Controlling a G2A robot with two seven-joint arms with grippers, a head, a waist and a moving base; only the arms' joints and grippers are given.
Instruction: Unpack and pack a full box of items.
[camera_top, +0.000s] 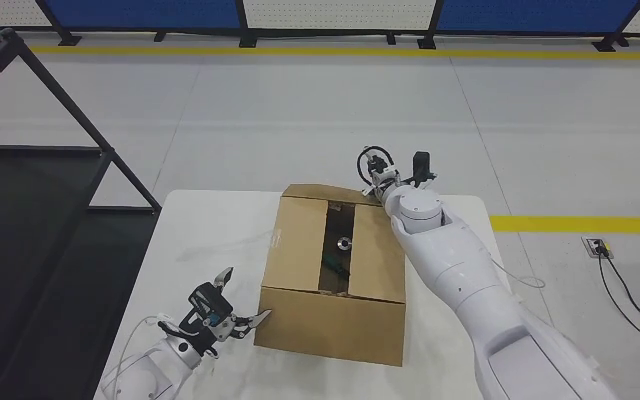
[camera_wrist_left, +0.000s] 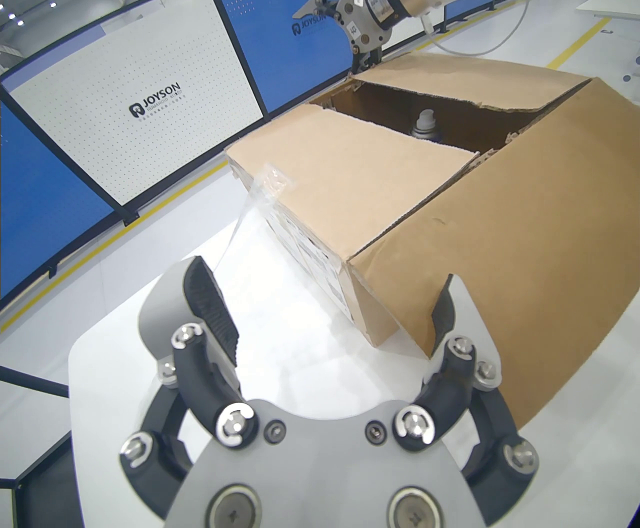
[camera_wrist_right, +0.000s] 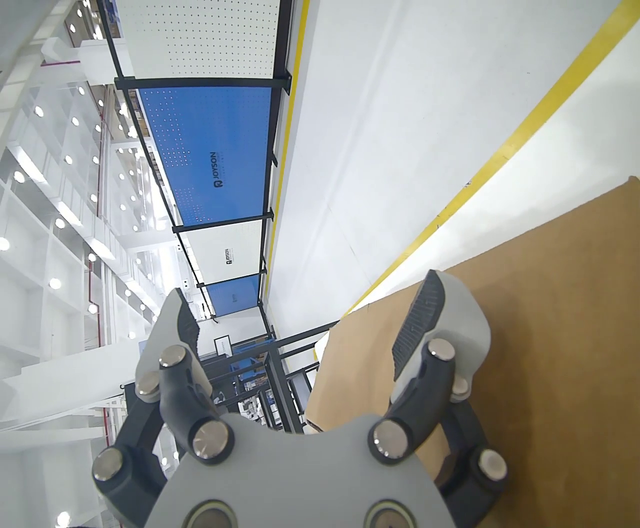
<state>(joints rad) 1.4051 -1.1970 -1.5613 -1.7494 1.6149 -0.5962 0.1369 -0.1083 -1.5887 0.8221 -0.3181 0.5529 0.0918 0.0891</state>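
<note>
- Top view: the cardboard box (camera_top: 335, 275) stands in the middle of the white table (camera_top: 200, 240). Its two top flaps are parted, leaving a narrow gap. In the gap are a round grey bottle cap (camera_top: 343, 242) and something green (camera_top: 335, 266) that is too small to name.
- Top view: the left gripper (camera_top: 248, 294) hangs with its fingers spread just beside the box's near left corner. The right gripper (camera_top: 370, 190) sits at the box's far edge.
- Left wrist view: this angle gives the box's side. The box corner (camera_wrist_left: 370, 300) lies between the left gripper's (camera_wrist_left: 325, 305) wide-open fingers without touching either. A strip of clear tape (camera_wrist_left: 250, 210) hangs loose from the box's end wall. The bottle (camera_wrist_left: 425, 125) stands upright inside.
- Left wrist view: the right gripper (camera_wrist_left: 365, 35) is above the far rim.
- Right wrist view: the right gripper (camera_wrist_right: 305, 315) is open and holds nothing. One finger (camera_wrist_right: 425, 310) is over the brown flap (camera_wrist_right: 550, 325), and the other finger is past its edge.
</note>
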